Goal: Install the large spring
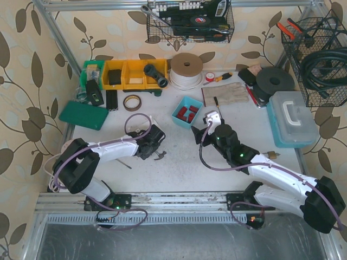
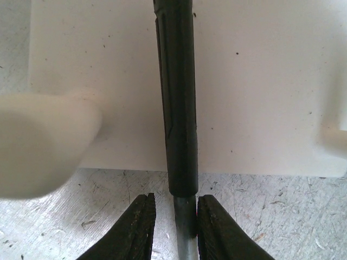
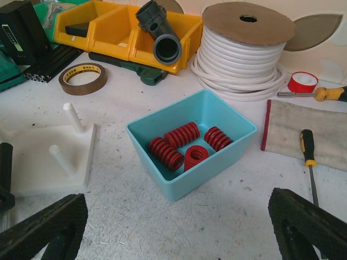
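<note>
Several red springs lie in a teal bin (image 3: 233, 138), also seen from above (image 1: 187, 112). The longest one, the large spring (image 3: 167, 153), rests along the bin's left wall. My right gripper (image 3: 179, 230) hovers open just in front of the bin with nothing between its fingers. A white peg plate (image 3: 43, 162) sits left of the bin. My left gripper (image 2: 175, 199) is low at the plate's (image 2: 260, 81) near edge. Its jaws stand narrowly apart around a metal rod with a black sleeve (image 2: 178, 97). The right finger touches the rod and a gap shows on the left.
Behind the bin stand yellow bins (image 3: 116, 30) with a grey pipe fitting (image 3: 160, 35), a spool of white cable (image 3: 244, 51) and a brown tape roll (image 3: 82, 77). A work glove and a screwdriver (image 3: 309, 154) lie to the right. A clear box (image 1: 293, 116) is far right.
</note>
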Robot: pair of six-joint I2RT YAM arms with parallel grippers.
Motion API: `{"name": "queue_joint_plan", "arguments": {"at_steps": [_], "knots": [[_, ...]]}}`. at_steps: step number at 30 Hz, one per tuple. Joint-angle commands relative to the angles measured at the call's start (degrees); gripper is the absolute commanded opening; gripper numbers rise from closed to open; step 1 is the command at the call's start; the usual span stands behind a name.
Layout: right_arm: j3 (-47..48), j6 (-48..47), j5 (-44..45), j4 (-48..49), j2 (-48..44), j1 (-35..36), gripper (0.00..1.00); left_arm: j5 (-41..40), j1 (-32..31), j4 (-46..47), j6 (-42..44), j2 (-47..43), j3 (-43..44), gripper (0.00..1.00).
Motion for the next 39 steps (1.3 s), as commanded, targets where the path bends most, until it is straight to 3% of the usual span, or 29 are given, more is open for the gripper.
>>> {"name": "queue_joint_plan", "arguments": {"at_steps": [1,9,21,35,39], "knots": [[0.11,0.63,0.48,0.62,0.53,0.3,0.9,-0.41,-0.75,0.17,-0.06,1.4,1.81,0.28],[0.11,0.71,0.43,0.62,0.51,0.3,0.9,0.78,-0.77,1.08,0.06,3.78,2.47,0.24],[0.25,0.7,0.45,0.48,0.71,0.3,0.9,1.04,-0.78,0.82,2.64,1.42,3.54,0.0],[0.32,0.81,0.69,0.3,0.78,0.29,0.9,-1.38,-1.75,-6.28,8.65,-8.51,7.26,0.0],[0.33,0.81,0.65,0.28,0.77,0.3,0.9,-4.7,-1.75,-8.43,14.3,-12.57,9.34,0.0]]}}
